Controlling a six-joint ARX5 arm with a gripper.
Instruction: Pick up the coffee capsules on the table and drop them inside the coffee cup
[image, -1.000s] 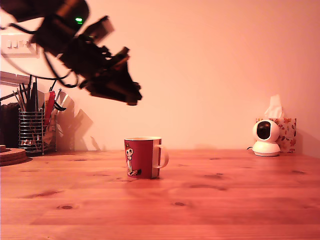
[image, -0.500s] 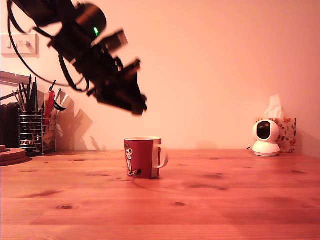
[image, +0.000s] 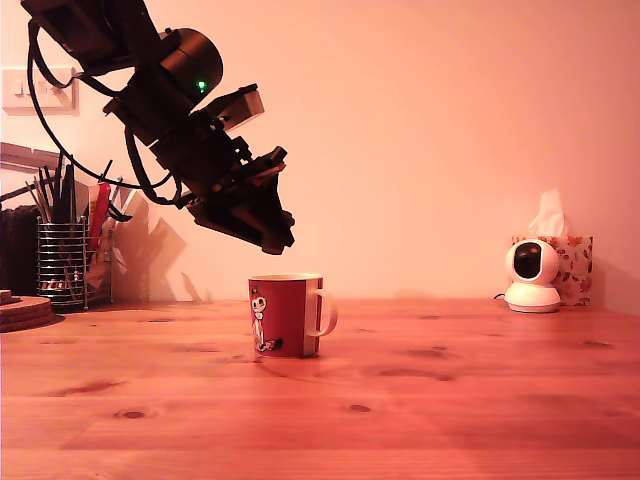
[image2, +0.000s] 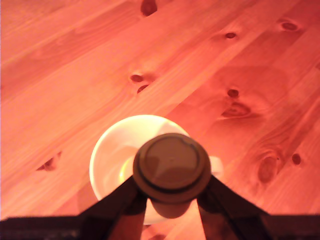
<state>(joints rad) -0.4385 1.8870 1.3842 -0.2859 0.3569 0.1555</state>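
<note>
A red ceramic mug (image: 284, 315) with a white handle, a white inside and a cartoon figure on its side stands upright on the reddish-brown plank tabletop (image: 420, 400), which is marked with dark knots. The black gripper (image: 272, 232) hangs in the air above the mug, tilted down towards the rim and not touching it. In the wrist view its two dark fingers (image2: 122, 200) are clamped on either side of a dark brown round coffee capsule (image2: 171, 165), whose flat rimmed face is turned to the camera; the capsule sits directly over the mug's open mouth. What shows of the mug's white interior is bare, though the capsule hides part of it. Towards the exterior view's left, near the wall, a wire utensil holder (image: 62, 264) is packed with dark-handled tools, and a round wooden board (image: 24, 310) lies beside it. Towards the exterior view's right a small white dome camera (image: 532, 275) stands in front of a floral tissue box (image: 575, 265) with a tissue sticking up.
</note>
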